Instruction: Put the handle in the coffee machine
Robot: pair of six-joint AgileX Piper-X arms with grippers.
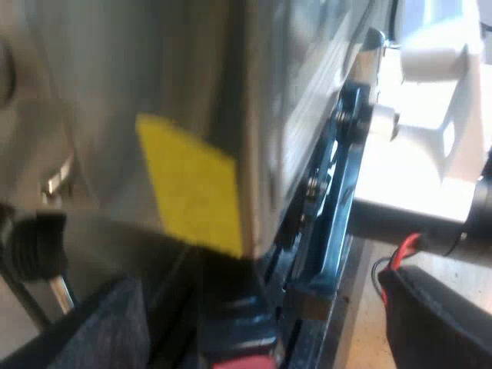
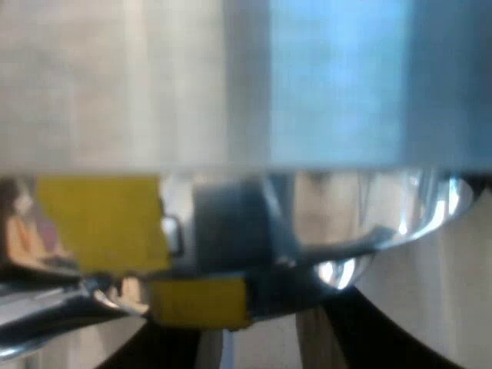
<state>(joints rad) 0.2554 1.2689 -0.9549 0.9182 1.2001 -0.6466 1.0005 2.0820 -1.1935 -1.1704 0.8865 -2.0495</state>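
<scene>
My left gripper (image 1: 254,323) is close against the espresso machine's (image 1: 154,69) brushed metal body, which carries a yellow tape patch (image 1: 192,184). Its two black fingers (image 1: 84,323) stand wide apart. A dark bar with a red end (image 1: 242,361), seemingly the holder's handle, lies between them, and neither finger touches it. In the right wrist view the machine's metal front (image 2: 115,84) is very near, above a curved chrome part (image 2: 384,231) that mirrors yellow tape (image 2: 100,219). My right gripper (image 2: 277,338) sits just under that chrome.
A black ribbed knob (image 1: 34,246) and a thin metal tube (image 1: 61,292) stick out from the machine beside my left finger. A white arm part (image 1: 438,69) hangs past the machine's edge, over a pale speckled surface (image 1: 369,307).
</scene>
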